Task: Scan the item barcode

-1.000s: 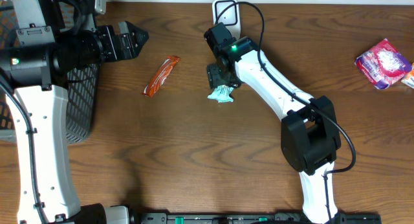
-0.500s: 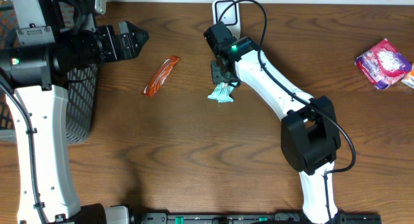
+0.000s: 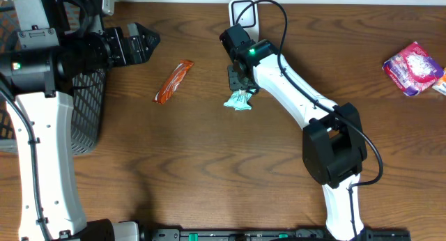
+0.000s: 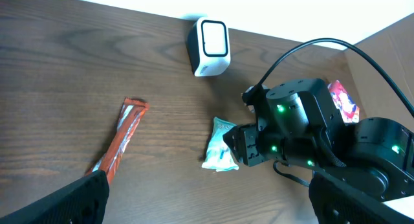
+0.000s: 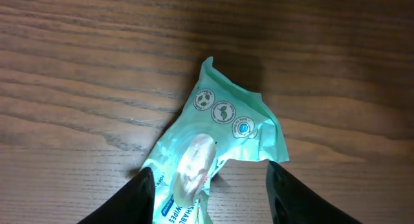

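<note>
I see my right gripper (image 5: pixel 210 188) hovering part open above the wipes packet (image 5: pixel 223 130); my left gripper (image 4: pixel 217 198) hangs spread wide.

From where I stood I counted two white-and-black robot arms, one on the left (image 3: pixel 42 129) and one on the right (image 3: pixel 293 95), at a single brown wooden table (image 3: pixel 209 164). On it lay four soft packets that I could make out: one mint-green crinkled plastic wipes packet (image 3: pixel 239 100), one long orange-red foil snack wrapper (image 3: pixel 174 81), one pink-and-purple glossy pouch (image 3: pixel 412 67) and one orange-and-white packet cut off at the right edge of my view. There was also one white boxy barcode scanner with a dark-rimmed window (image 3: pixel 243 12), and one black wire-mesh basket (image 3: pixel 87 109).
</note>
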You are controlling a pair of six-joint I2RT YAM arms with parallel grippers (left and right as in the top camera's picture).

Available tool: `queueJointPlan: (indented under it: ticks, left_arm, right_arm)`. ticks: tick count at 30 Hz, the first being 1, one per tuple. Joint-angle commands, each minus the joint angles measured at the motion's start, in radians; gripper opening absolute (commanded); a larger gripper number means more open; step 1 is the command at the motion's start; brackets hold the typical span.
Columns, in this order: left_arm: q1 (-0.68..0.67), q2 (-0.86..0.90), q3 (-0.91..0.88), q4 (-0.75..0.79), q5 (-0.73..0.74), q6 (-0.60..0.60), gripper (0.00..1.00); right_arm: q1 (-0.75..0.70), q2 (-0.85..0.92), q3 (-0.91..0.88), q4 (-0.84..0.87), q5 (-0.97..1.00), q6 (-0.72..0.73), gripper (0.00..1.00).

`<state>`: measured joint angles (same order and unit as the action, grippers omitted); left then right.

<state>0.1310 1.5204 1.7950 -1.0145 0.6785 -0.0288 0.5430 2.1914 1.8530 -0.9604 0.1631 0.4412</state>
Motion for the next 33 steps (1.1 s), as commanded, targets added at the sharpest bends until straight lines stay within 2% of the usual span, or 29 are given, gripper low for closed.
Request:
queueJointPlan:
  ticks: [1, 9, 33]
  left_arm:
    - [0.002, 0.004, 0.004, 0.0, 0.01, 0.002, 0.98]
    - [0.002, 0.004, 0.004, 0.0, 0.01, 0.002, 0.98]
    - [0.002, 0.004, 0.004, 0.0, 0.01, 0.002, 0.98]
  right_arm:
    - [0.001, 0.012, 0.0, -0.002, 0.019, 0.011, 0.5]
    - [-0.046, 0.012, 0.0, -0.04, 0.032, 0.089, 0.54]
    - [-0.051, 0.016, -0.035, -0.025, 0.023, 0.165, 0.51]
